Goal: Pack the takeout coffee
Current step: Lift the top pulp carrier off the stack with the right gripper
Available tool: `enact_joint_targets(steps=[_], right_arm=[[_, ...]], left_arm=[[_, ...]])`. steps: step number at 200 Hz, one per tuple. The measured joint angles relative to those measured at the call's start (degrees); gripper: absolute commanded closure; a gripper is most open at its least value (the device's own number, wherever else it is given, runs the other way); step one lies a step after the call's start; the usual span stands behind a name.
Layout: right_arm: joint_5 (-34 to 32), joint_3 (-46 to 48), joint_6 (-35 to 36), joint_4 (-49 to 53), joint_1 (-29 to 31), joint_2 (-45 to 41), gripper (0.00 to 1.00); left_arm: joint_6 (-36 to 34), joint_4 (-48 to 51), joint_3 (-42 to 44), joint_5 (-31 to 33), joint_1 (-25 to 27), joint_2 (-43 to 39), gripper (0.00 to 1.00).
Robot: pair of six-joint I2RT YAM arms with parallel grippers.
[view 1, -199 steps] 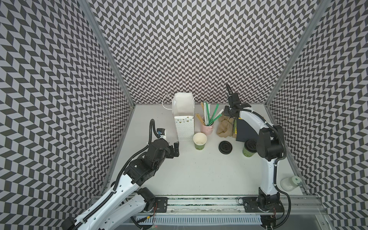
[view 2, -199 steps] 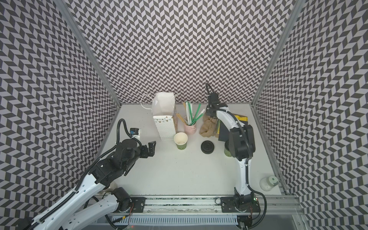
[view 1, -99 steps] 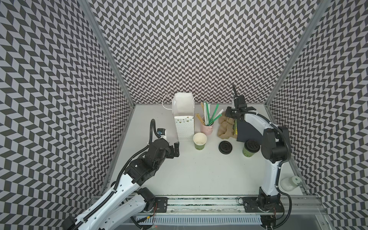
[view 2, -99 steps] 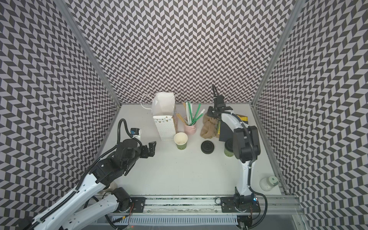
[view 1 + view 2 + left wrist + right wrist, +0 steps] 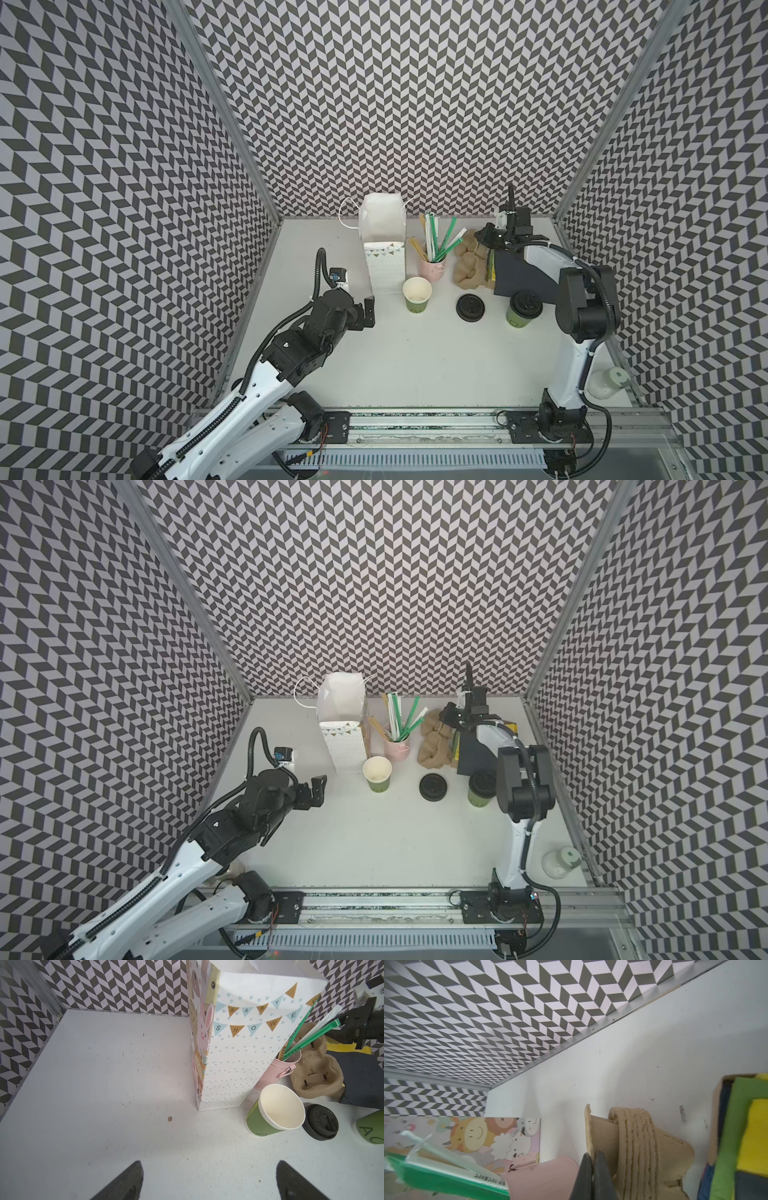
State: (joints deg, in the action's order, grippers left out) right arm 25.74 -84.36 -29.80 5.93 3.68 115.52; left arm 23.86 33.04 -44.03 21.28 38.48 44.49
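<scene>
The takeout coffee [image 5: 524,309] [image 5: 482,787], a green cup with a black lid, stands at the right, beside my right arm. Only its green side [image 5: 372,1129] shows in the left wrist view. A twin green cup [image 5: 417,294] [image 5: 276,1109] stands open by the paper bag [image 5: 384,266] [image 5: 239,1053], with a loose black lid [image 5: 471,307] [image 5: 320,1122] between the cups. My right gripper [image 5: 592,1154] [image 5: 482,237] is at the back, shut on the thin edge of a brown cup carrier [image 5: 639,1142] [image 5: 467,266]. My left gripper [image 5: 209,1162] [image 5: 368,311] hangs open and empty, left of the bag.
A pink cup of straws [image 5: 432,266] [image 5: 542,1178] stands between the bag and the carriers. A box of coloured sheets [image 5: 741,1136] lies to the right of the carriers, under my right arm. A white bottle [image 5: 606,380] sits at the front right corner.
My right gripper has shifted rightward, still shut, and the top of the carrier stack has risen with it. The left arm has not moved.
</scene>
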Motion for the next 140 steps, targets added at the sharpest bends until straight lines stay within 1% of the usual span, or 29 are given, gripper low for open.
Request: enact_joint_targets(steps=[30,62,76,114,140], right_arm=[[6.1,2.5,-3.5,-5.6,-1.4,0.0,1.00],[13.1,6.2,-9.5,-15.6,-3.2,0.0,1.00],[15.3,7.3,-11.2,-18.3,-3.7,0.1,1.00],[18.6,7.3,-14.1,-22.9,-4.5,0.2,1.00],[19.6,7.8,-15.5,-25.2,-5.0,0.1,1.00]], left_arm=[[0.0,0.0,0.0,0.0,0.0,0.3,0.00],[0.0,0.0,0.0,0.0,0.0,0.4,0.00],[0.0,0.0,0.0,0.0,0.0,0.5,0.00],[0.0,0.0,0.0,0.0,-0.3,0.7,0.00],[0.0,0.0,0.0,0.0,-0.3,0.8,0.00]])
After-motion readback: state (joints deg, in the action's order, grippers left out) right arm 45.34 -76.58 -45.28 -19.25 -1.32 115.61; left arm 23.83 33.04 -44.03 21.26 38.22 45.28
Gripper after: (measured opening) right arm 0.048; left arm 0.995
